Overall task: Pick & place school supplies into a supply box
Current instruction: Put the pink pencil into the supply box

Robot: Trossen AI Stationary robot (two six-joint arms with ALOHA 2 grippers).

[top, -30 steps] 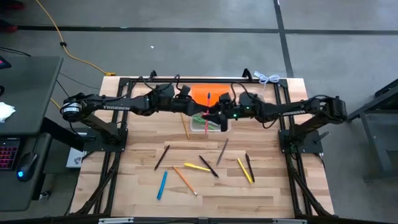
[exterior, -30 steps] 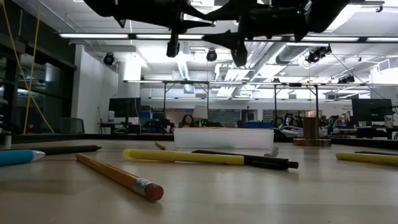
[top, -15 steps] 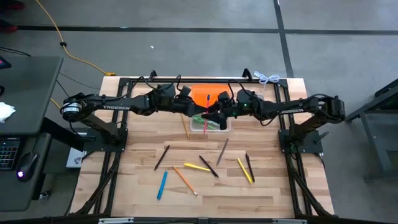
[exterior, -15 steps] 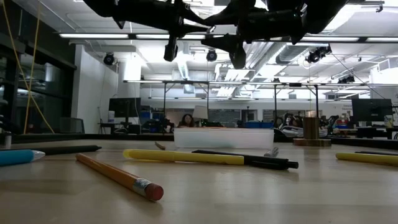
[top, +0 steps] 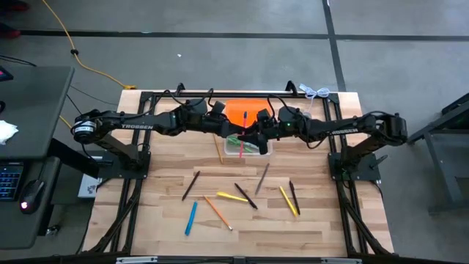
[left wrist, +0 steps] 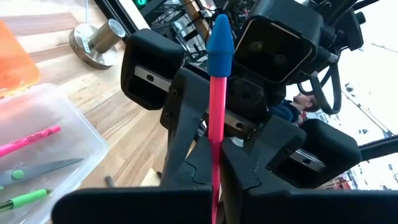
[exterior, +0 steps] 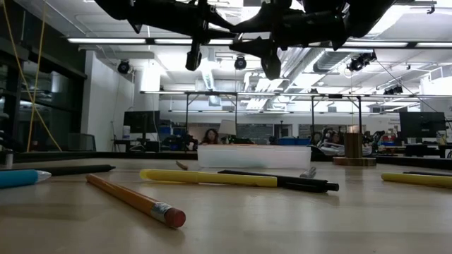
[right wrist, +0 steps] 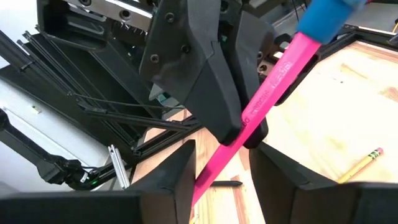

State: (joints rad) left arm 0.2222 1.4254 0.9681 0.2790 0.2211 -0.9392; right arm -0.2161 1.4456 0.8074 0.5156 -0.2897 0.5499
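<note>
- The counter point(top: 308, 227) is pale wooden butcher-block set in a black frame on a grey concrete floor point(top: 220, 66).
- Nearest the front edge, loose supplies lie scattered: a blue pen point(top: 190, 218), an orange pencil point(top: 218, 213) with an eraser end, a yellow pen point(top: 232, 196), a black pen point(top: 245, 196), another yellow pen point(top: 288, 201) and a dark pen point(top: 294, 197) just beside it.
- A little farther back lie a dark pencil point(top: 190, 185) and a brownish pencil point(top: 261, 178), well apart from each other.
- Farther still stands the supply box point(top: 247, 147), a clear tub with rounded corners; the left wrist view shows a pink pen point(left wrist: 28, 140), green-handled scissors point(left wrist: 37, 169) and a green pen point(left wrist: 22, 200) already lying inside.
- A wooden pencil point(top: 220, 150) lies just beside the box.
- Above the box, the left hand point(top: 236, 135) is pressed together, pinching a pink pen with a blue cap point(left wrist: 217, 93) on one end, the pen standing roughly upright.
- The right hand point(top: 253, 133) faces it, fingers spread on either side of that same pen, not gripping it as far as can be seen.
- Behind the box, the orange lid point(top: 238, 111) lies flat on the counter.
- A small silver metal object point(left wrist: 96, 42) stands near the lid.
- Beyond the counter, the low view shows a large workshop with strip lights point(exterior: 127, 40), exposed ceiling ducts, benches, and a seated person point(exterior: 210, 136) far off.
</note>
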